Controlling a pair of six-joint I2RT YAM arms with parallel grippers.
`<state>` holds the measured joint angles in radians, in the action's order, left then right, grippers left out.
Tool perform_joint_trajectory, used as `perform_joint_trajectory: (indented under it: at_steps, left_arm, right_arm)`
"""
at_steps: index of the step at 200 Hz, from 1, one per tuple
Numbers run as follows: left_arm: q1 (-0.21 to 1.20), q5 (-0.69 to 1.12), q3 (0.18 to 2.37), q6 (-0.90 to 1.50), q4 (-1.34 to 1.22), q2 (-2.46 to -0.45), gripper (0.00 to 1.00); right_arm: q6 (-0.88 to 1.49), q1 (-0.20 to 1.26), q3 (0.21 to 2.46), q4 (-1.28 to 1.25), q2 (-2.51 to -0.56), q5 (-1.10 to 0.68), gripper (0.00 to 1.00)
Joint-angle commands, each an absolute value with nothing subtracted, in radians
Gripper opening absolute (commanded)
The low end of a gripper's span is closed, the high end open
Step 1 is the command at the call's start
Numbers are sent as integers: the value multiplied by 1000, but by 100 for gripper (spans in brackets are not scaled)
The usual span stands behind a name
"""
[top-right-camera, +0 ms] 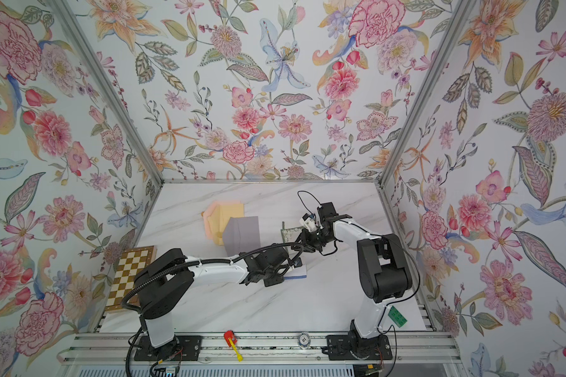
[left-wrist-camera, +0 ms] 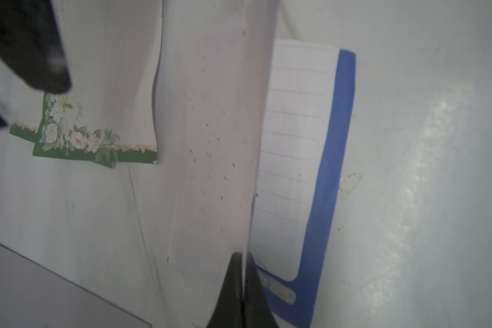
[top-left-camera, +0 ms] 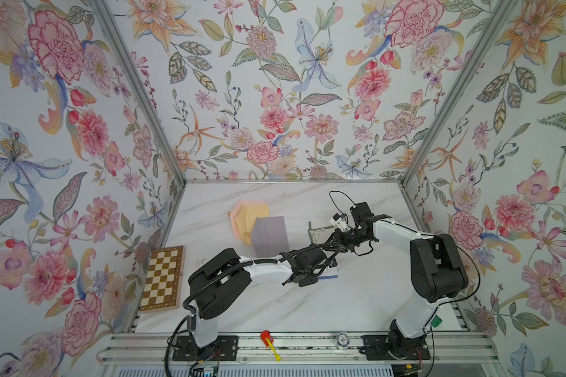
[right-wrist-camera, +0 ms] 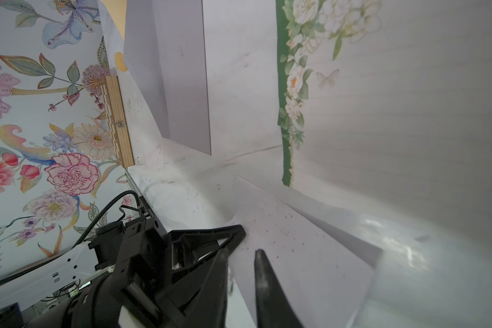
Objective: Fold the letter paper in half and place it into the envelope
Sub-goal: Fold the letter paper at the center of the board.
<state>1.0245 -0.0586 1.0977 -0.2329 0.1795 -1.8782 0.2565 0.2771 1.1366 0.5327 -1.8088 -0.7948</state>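
- Left end effector (left-wrist-camera: 242,272) pinches the letter paper (left-wrist-camera: 219,127), raising one half for folding.
- Right end effector (right-wrist-camera: 241,255), jaws narrowly apart, sits at the raised edge, probably to steady it.

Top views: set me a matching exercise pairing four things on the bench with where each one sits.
Things
1. chessboard
2. grey envelope
3. red and yellow tool
4. green card

Places
A. on the front rail
B. by the right arm's base
C. at the left edge of the table
D. mid-table, partly over the yellow envelope

Pairs: 1-C, 2-D, 3-A, 4-B.
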Motion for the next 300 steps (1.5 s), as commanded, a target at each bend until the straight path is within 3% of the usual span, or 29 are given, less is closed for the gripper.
perform_joint_trajectory:
  at_steps: [1,76,213,300]
  left_arm:
    - [1047,-112,1079,-272,187,-1874,0]
    - [1078,-131,1012,-304,149,-1849,0]
    - [1130,-303,859,-392,-39,-1843,0]
    - [1141,-287,804,-411,-95,-1827,0]
  right_arm:
    - [235,307,1170,559,-1849,-815,19]
    - [231,386,1213,550,-1968,-817,16]
    - [200,422,1132,549,-1963,-814,14]
    - [269,468,1135,472,-1988,-792,13]
